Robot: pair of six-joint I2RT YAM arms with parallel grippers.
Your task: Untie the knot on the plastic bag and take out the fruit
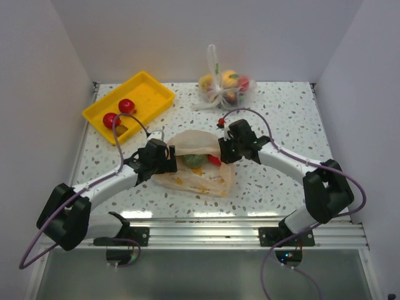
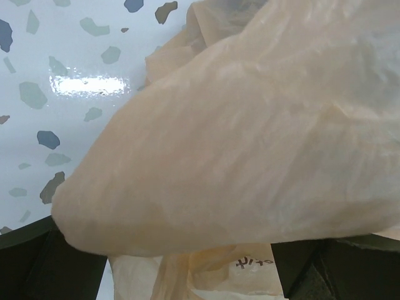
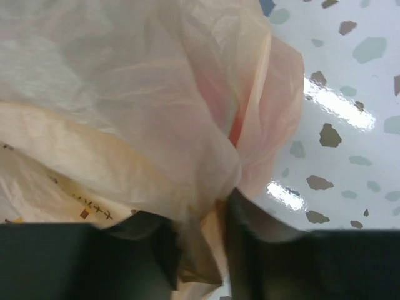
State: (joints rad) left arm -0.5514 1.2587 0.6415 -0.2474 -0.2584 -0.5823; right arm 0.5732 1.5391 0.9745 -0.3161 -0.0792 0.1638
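The peach-orange plastic bag (image 1: 199,175) lies at the table's middle, its top film lifted into an arch. No tied knot shows. Through its mouth I see a green fruit (image 1: 194,160) and a red fruit (image 1: 214,160). Two red fruits (image 1: 127,105) lie in the yellow tray (image 1: 153,90). My left gripper (image 1: 167,156) is at the bag's left edge. In the left wrist view its fingers (image 2: 44,262) stand wide apart under the bag film (image 2: 237,137). My right gripper (image 1: 224,149) is closing on the bag's right edge, with film between its fingers (image 3: 262,250).
A clear whitish bag of fruit (image 1: 224,86) with a white knot stands at the back centre. The yellow tray is at the back left. White walls close in the speckled table (image 1: 281,112) on three sides.
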